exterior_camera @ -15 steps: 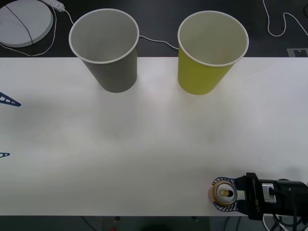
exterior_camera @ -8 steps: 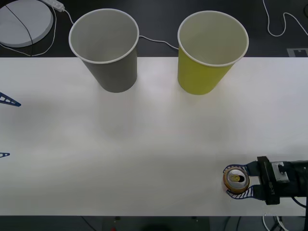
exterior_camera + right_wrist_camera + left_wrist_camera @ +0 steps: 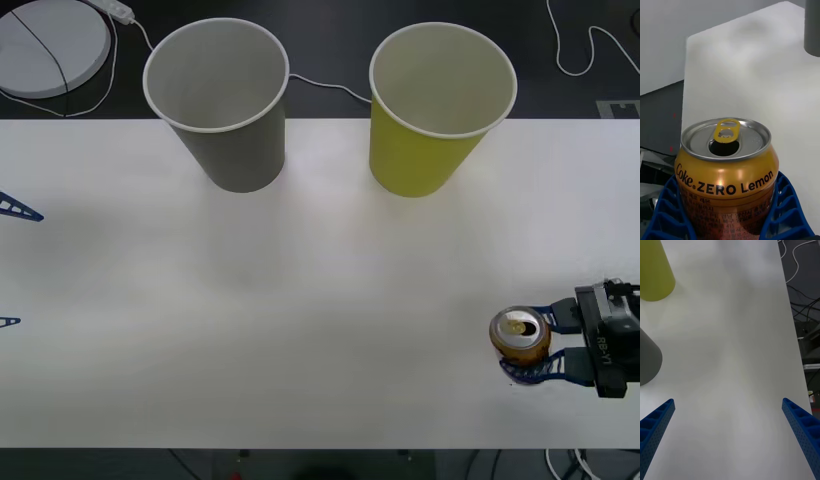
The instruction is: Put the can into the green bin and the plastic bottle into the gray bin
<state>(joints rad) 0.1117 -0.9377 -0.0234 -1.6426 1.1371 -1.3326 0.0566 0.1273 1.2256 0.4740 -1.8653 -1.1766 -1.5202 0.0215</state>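
My right gripper (image 3: 535, 346) is shut on the can (image 3: 520, 335), an orange-gold drink can with a silver top and yellow pull tab, over the table's front right part. In the right wrist view the can (image 3: 728, 176) stands upright between the blue fingers (image 3: 666, 210). The green bin (image 3: 438, 110) stands at the back, right of centre, and the gray bin (image 3: 222, 105) is to its left; both are upright and hold nothing. My left gripper (image 3: 10, 266) is open at the table's left edge. The plastic bottle is out of view.
A white round disc (image 3: 48, 45) and white cables (image 3: 578, 50) lie on the dark surface behind the white table (image 3: 320, 280). The left wrist view shows the green bin (image 3: 653, 270), the gray bin (image 3: 647, 360) and bare tabletop ahead of the open gripper (image 3: 729, 435).
My right gripper has carried the can to the right and away from the table's front edge; the can looks larger, as if raised. The left arm and both bins have not moved.
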